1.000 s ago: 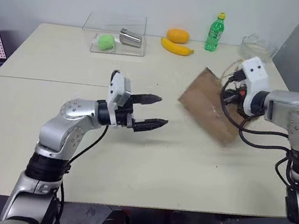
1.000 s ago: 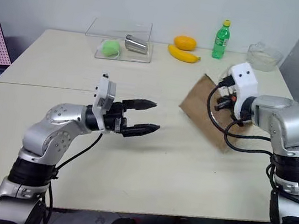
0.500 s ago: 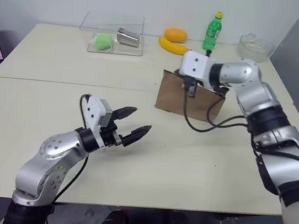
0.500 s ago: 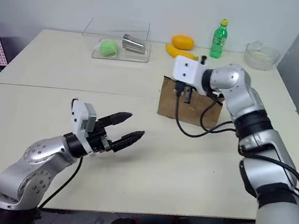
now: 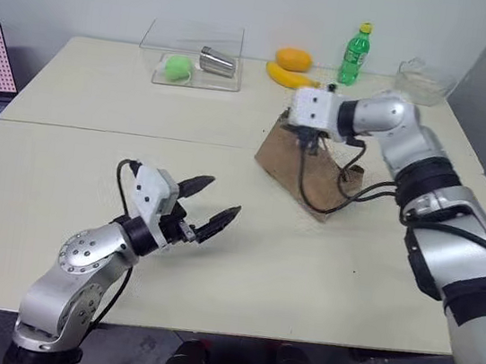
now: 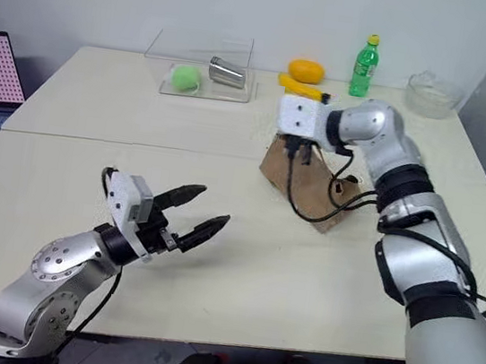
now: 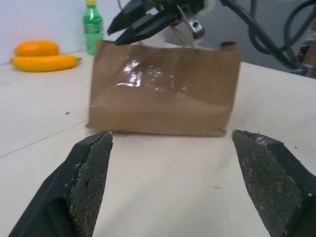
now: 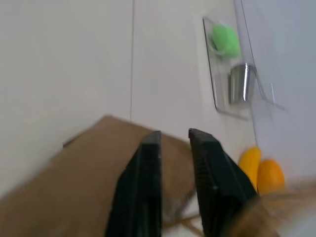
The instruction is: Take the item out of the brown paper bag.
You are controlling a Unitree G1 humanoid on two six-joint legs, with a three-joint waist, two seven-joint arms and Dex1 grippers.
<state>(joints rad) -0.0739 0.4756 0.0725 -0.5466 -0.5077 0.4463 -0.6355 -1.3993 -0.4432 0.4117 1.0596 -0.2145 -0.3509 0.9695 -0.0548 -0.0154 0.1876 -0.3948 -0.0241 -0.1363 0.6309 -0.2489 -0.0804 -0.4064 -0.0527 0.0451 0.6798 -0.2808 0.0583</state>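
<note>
Right pincer [image 7: 148, 22] hangs over the brown paper bag [image 7: 163, 91], fingers slightly parted, grasping nothing; left pincer [image 5: 206, 206] gapes wide.

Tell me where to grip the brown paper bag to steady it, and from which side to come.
Grip the brown paper bag by its top rim, coming from above. It stands upright on the table with its mouth facing up, and its broad crinkled faces look too wide to pinch. The right gripper already hangs there, so it would probably suit.

Bright even overhead light, soft shadows; glare patch on brown paper bag [image 7: 143, 69]; right wrist view motion-blurred.
</note>
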